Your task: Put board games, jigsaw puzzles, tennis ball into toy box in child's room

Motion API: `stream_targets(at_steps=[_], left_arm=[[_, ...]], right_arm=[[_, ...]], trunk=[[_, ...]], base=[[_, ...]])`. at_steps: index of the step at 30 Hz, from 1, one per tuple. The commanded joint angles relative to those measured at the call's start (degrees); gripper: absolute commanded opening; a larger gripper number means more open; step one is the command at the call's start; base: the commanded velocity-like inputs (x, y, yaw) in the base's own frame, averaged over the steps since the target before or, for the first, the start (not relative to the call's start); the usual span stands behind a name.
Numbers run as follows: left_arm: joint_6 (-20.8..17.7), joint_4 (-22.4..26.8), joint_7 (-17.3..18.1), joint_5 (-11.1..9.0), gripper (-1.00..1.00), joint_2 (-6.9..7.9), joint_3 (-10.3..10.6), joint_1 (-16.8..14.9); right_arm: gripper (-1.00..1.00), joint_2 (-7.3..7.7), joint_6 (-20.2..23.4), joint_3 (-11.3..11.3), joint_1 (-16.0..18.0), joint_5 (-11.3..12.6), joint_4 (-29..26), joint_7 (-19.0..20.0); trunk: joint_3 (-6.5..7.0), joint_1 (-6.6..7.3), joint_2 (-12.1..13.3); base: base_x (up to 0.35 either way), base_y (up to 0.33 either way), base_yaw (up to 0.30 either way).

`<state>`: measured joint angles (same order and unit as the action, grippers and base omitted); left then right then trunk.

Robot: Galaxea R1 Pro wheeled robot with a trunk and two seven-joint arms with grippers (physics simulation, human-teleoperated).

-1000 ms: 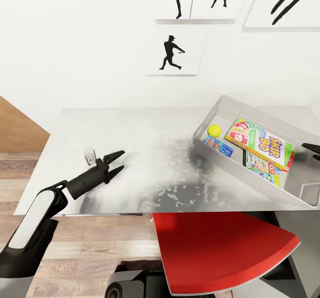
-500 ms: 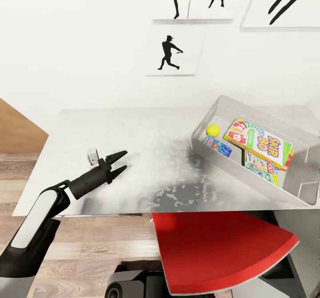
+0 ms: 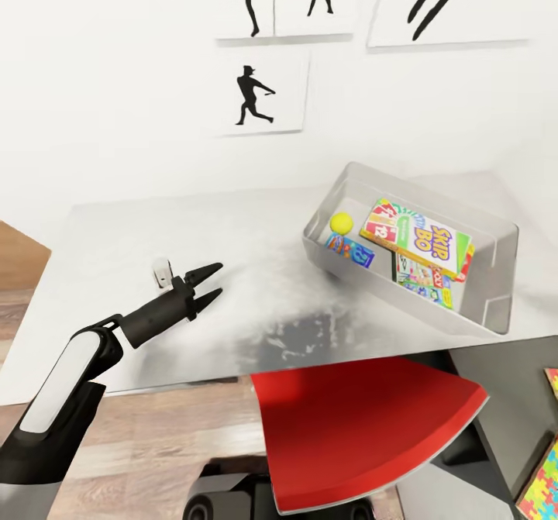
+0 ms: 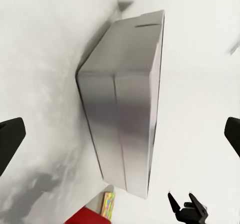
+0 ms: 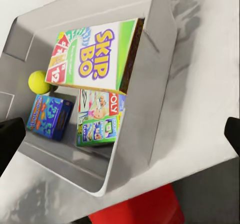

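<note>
Parted jaws, toy box point(image 3: 496, 272) well apart

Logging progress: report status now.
Left hand open, empty, over table. Right hand open, empty. Ball, Skip-Bo, two more games in box. Puzzle outside it.

I see a white wall point(image 3: 116, 78) filling the upper frame, hung with black silhouette athlete pictures point(image 3: 260, 90). A pale grey table point(image 3: 256, 303) spans the middle. Wood-plank floor point(image 3: 170, 435) shows lower left, a red chair seat point(image 3: 356, 419) at bottom centre.
</note>
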<state>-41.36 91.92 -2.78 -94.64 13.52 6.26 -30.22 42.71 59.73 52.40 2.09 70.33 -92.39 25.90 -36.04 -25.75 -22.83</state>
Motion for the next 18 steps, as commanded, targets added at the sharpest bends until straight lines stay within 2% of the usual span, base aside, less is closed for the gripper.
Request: stream_targets(at_steps=[1,7,18], left_arm=[[-0.08,0.04,-0.29,-0.46,1.00,0.04,0.02,-0.01],[-0.07,0.08,1.53,-0.46,1.00,0.03,0.10,-0.01],[-0.05,0.10,2.61,-0.46,1.00,0.02,0.15,-0.01]], right_arm=[[1.00,0.02,0.27,0.04,0.09,-0.51,0.02,0.51],[1.00,0.01,0.27,0.19,-0.13,-0.53,0.02,0.74],[1.00,0.01,0.27,0.18,-0.16,-0.54,0.02,0.80]], trunk=[[-0.04,-0.03,-0.09],[0.15,-0.03,-0.09],[0.51,-0.03,-0.09]], base=[[0.000,0.000,-0.255],[0.000,0.000,-0.263],[0.000,0.000,-0.270]])
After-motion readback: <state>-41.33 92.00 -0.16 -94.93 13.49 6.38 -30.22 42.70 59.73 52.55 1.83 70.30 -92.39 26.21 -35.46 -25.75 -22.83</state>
